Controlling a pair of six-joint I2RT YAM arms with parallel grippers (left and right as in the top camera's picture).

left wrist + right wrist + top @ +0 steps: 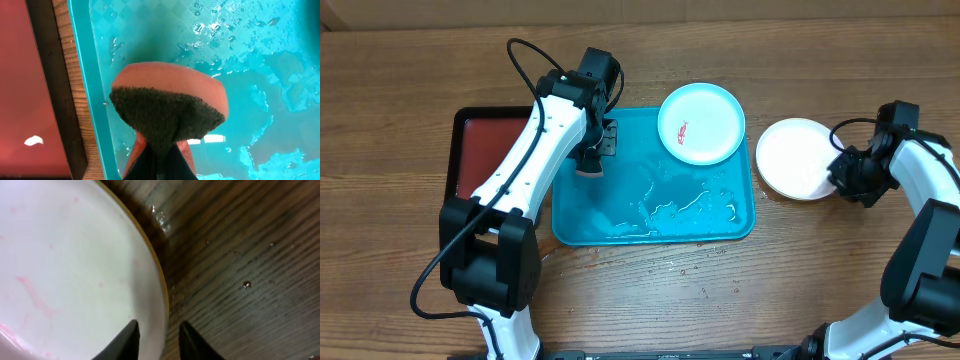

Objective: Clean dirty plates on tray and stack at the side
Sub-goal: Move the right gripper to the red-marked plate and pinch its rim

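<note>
The turquoise tray (pixel 610 225) is wet, with puddles and foam. A pale cyan plate (pixel 705 115) with a small red smear sits on its far right corner. My left gripper (pixel 590 162) hangs over the tray's left part, shut on a sponge (pixel 167 107) with an orange body and a dark scrub face. A white plate (pixel 795 158) lies on the table right of the tray; it shows faint pink traces (pixel 35 297), and a thin yellow-green rim (pixel 150 245) peeks from under it. My right gripper (pixel 159 330) straddles this plate's right rim, jaws apart, not pinching.
A black tray with a red inside (pixel 485 150) stands just left of the turquoise tray, a strip of wood between them. Water drops lie on the table in front of the tray (pixel 685 268) and beside the white plate (pixel 160 216).
</note>
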